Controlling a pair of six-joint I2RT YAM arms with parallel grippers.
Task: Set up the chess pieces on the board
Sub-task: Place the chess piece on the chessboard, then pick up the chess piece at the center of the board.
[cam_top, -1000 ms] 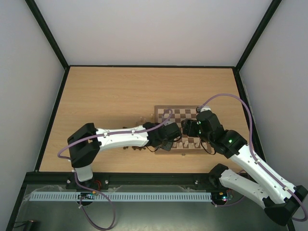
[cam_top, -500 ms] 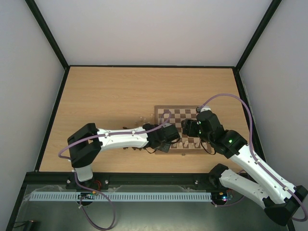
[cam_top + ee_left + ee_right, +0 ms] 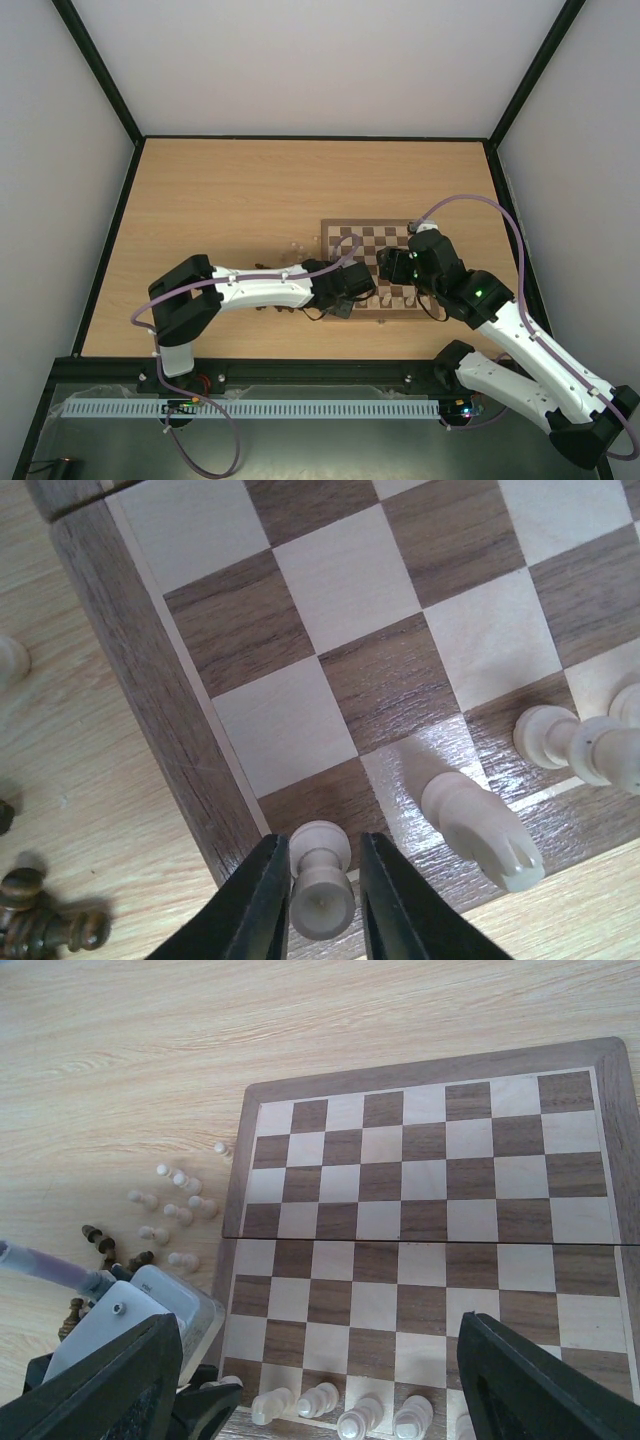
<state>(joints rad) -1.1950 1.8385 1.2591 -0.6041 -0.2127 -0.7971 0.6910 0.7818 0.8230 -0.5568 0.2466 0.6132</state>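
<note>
Left tool [image 3: 323, 845] brackets a pale rook [image 3: 322, 905] on the board [image 3: 150, 690], completing its near rank; pinching or loosened, I cannot tell; right tool [image 3: 318, 1325] hovers spread, probably waiting.

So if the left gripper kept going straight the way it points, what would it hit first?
The pale chess piece between the left gripper's fingers, at the board's corner; beneath it, probably the board itself, though depth is unclear.

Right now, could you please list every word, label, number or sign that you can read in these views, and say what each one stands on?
None: no view shows any readable text.
The board has plain checkered squares and a bare border, with no letters or numbers; the chess pieces are unmarked.
</note>
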